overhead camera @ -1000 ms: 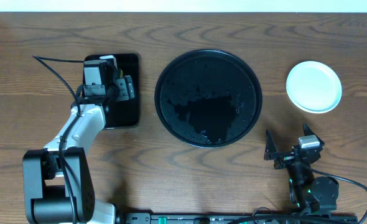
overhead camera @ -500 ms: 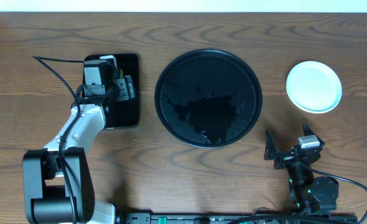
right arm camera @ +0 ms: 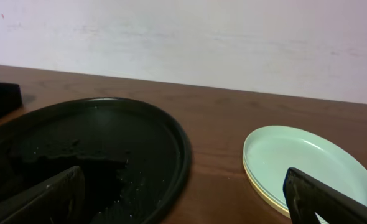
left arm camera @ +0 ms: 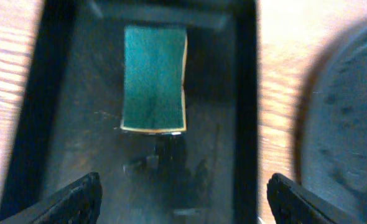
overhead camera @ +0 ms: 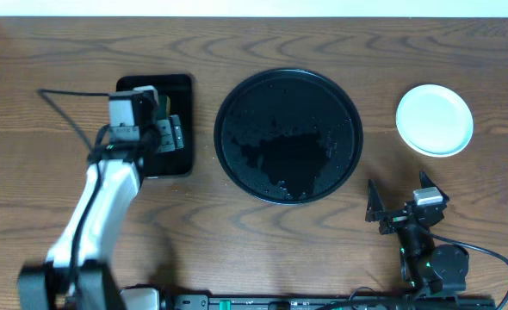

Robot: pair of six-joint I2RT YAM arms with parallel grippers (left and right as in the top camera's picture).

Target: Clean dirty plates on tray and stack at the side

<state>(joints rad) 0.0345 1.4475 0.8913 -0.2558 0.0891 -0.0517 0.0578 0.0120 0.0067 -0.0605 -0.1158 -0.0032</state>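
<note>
Both grippers stand with fingers apart and empty: our right gripper (overhead camera: pixel 397 191) sits at the near edge of the table (overhead camera: pixel 65 52), and our left gripper (left arm camera: pixel 183 180) hangs farther out over the sponge (left arm camera: pixel 153 78) lying in the small rectangular tray (left arm camera: pixel 242 93). Alongside, the tray (overhead camera: pixel 263 103) carries only water droplets (overhead camera: pixel 275 138). The plates (overhead camera: pixel 435 119) sit stacked well to its right, mint on top. We judge the job essentially finished.

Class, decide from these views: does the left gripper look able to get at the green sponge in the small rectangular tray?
Probably yes. The left gripper hangs open over the rectangular tray, with the sponge lying flat just ahead of its fingers, and nothing sits between them.
</note>
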